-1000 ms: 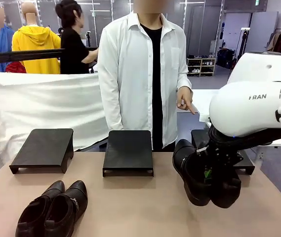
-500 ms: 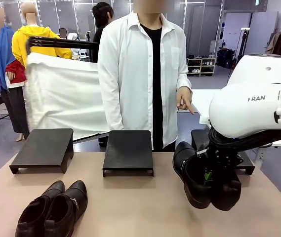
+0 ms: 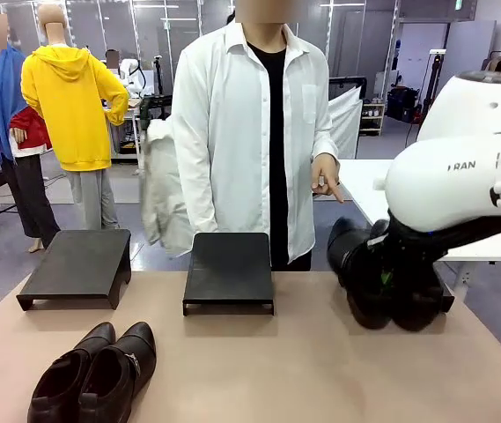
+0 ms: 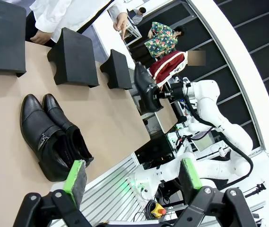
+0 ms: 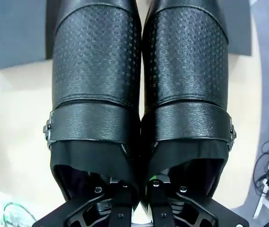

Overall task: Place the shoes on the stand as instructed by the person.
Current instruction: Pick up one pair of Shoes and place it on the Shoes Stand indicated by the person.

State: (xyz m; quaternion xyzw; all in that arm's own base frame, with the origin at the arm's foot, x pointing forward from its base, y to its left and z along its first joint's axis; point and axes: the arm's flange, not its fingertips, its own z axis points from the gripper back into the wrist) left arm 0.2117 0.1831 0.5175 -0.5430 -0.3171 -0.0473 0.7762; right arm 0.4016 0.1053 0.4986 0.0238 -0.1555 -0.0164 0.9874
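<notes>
While the person (image 3: 250, 132) at the far side points a hand (image 3: 327, 181) down toward the right of the frame, the right pincer (image 3: 384, 278) hangs there, closed on the held pair of shoes (image 3: 356, 264), lifted clear of the bench (image 3: 259, 370). In the right wrist view that pincer (image 5: 141, 187) has one finger inside each shoe at the bottom edge, pinching the two adjoining inner walls together. The held pair (image 5: 96, 71) runs straight up the frame from it, buckles near the fingers and toes farthest away. The toes already lie close to the dark top of the right stand (image 5: 11, 33), which shows at the upper right, while the heels hang over pale bench. So the long axis points from pincer to stand, and the coming move is likely a short carry forward along it, then a lowering. The right arm is plainly the nearer one. The middle stand (image 3: 229, 269) and the left stand (image 3: 78, 264) sit bare along the bench's far side. The second pair (image 3: 92, 370) rests at lower left, toes toward the stands. In the left wrist view the left pincer (image 4: 133, 179) stands wide open above that pair, holding nothing.
</notes>
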